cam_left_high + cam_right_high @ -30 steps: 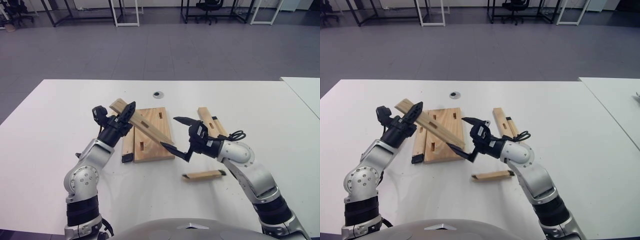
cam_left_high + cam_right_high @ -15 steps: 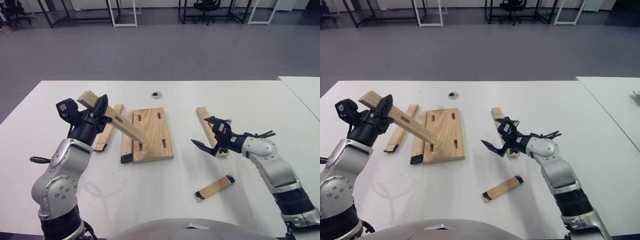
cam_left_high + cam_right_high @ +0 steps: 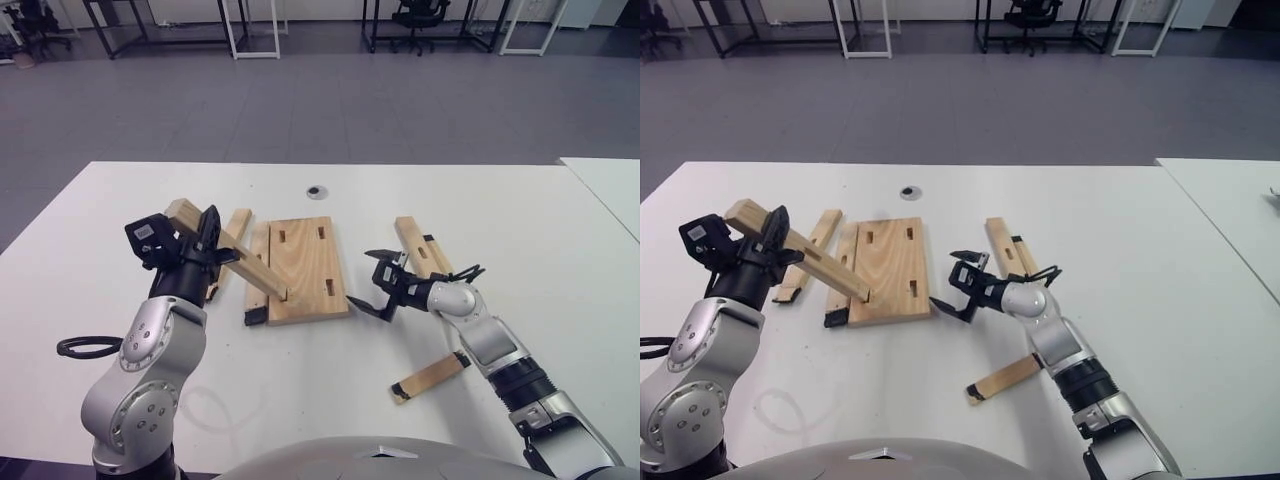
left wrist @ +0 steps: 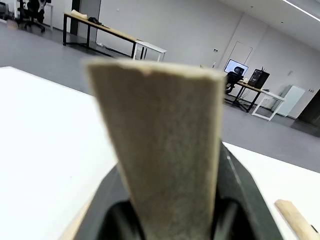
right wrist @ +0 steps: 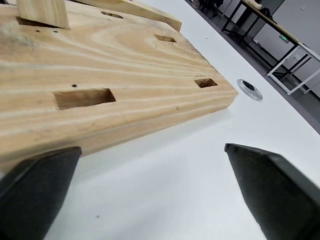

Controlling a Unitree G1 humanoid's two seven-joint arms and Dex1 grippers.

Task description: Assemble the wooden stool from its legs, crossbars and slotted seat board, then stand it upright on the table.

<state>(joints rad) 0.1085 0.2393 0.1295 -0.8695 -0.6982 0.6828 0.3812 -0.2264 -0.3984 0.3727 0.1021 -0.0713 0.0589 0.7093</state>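
Evidently early in the build, with no joint finished yet by the look of it. At the centre of the left eye view: slotted seat board (image 3: 305,265), flat on the white table (image 3: 520,200), four slots showing. Left of centre: left gripper (image 3: 212,242) clamped on a wooden leg (image 3: 255,275), slanted down to the right, lower tip at the board's lower-left slot. Appears to be just entering, depth hard to tell. Beside the board's lower-right corner: right gripper (image 3: 372,280) spread wide, holding nothing, low over the table. Loose and waiting:

- a second leg (image 3: 418,243) right of the board
- a short crossbar (image 3: 430,376) at lower right
- a bar (image 3: 256,303) against the board's left edge
- another bar (image 3: 822,225) further left

Left to do, judging from this: seat every leg, fit the crossbars, stand the stool upright.
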